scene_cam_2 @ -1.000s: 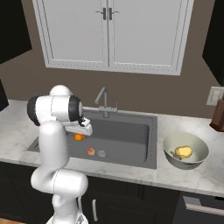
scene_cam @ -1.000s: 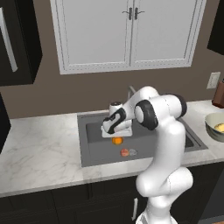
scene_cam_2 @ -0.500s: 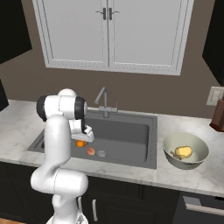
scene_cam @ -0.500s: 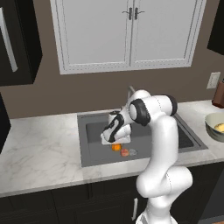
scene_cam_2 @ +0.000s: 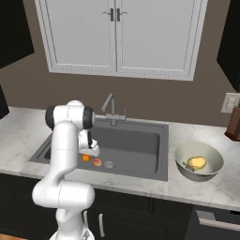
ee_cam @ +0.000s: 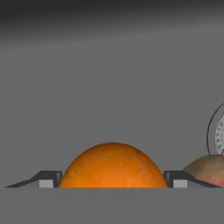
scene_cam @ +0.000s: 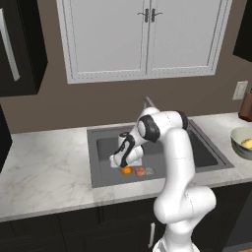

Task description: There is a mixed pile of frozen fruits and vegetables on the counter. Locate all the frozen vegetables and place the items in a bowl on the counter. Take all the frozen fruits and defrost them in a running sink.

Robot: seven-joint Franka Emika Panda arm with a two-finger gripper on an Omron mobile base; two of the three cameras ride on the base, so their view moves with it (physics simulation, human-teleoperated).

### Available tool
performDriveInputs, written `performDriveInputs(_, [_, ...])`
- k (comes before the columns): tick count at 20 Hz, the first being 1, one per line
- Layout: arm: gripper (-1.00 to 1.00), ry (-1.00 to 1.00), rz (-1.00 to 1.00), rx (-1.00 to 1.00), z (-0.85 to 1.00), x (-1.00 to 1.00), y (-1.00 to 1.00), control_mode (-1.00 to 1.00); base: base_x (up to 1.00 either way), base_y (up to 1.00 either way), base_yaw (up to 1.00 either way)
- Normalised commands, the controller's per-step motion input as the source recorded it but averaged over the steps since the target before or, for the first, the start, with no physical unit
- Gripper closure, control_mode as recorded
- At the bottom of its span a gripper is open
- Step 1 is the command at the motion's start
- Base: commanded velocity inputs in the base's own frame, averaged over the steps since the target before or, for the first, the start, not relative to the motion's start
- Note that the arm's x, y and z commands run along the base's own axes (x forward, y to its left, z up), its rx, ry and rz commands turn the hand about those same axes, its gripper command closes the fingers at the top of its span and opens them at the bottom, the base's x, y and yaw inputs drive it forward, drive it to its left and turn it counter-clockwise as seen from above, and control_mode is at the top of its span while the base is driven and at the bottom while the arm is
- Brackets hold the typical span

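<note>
My gripper (scene_cam: pixel 124 166) (scene_cam_2: pixel 86 154) (ee_cam: pixel 112 182) is low in the dark sink (scene_cam: pixel 199 143) (scene_cam_2: pixel 136 143), at its front left. It is shut on the orange ball (scene_cam: pixel 127 170) (scene_cam_2: pixel 86 158) (ee_cam: pixel 112 166), with a finger against each side, and the ball is at the basin floor. The reddish-pink ball (scene_cam: pixel 140 171) (scene_cam_2: pixel 97 162) (ee_cam: pixel 205 171) lies on the floor just beside it, next to the round metal drain (scene_cam: pixel 149 171) (scene_cam_2: pixel 109 164) (ee_cam: pixel 217 135). On the counter (scene_cam: pixel 44 167) (scene_cam_2: pixel 18 136) to the right stands the bowl (scene_cam: pixel 236 142) (scene_cam_2: pixel 183 159), holding the yellow lumpy piece (scene_cam: pixel 247 143) (scene_cam_2: pixel 196 162).
The slim silver faucet (scene_cam: pixel 147 101) (scene_cam_2: pixel 110 104) rises behind the basin, close above my arm. A dark brown block (scene_cam: pixel 246 106) (scene_cam_2: pixel 233 124) stands at the far right by the wall. Black wall cabinets hang overhead.
My gripper has gone down into the sink with the orange ball, from above the basin to its floor beside the reddish-pink ball.
</note>
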Motion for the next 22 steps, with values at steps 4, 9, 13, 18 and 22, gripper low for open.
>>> performDriveInputs(4, [1.00,-0.06,0.00,0.00,-0.44,0.45,0.01,-1.00,0.00,0.00,0.00])
performDriveInputs(9, [1.00,-0.05,0.00,0.00,-0.42,0.34,0.10,-1.00,0.00,0.00,0.00])
performDriveInputs(13, [1.00,-0.04,0.00,0.00,-0.42,0.29,0.13,-1.00,0.00,0.00,0.00])
performDriveInputs(18, [-1.00,-0.01,0.00,0.00,-0.26,0.10,0.11,-1.00,0.00,0.00,0.00])
performDriveInputs(22, [-1.00,0.07,0.00,0.00,0.02,-0.03,-0.08,-1.00,0.00,0.00,0.00])
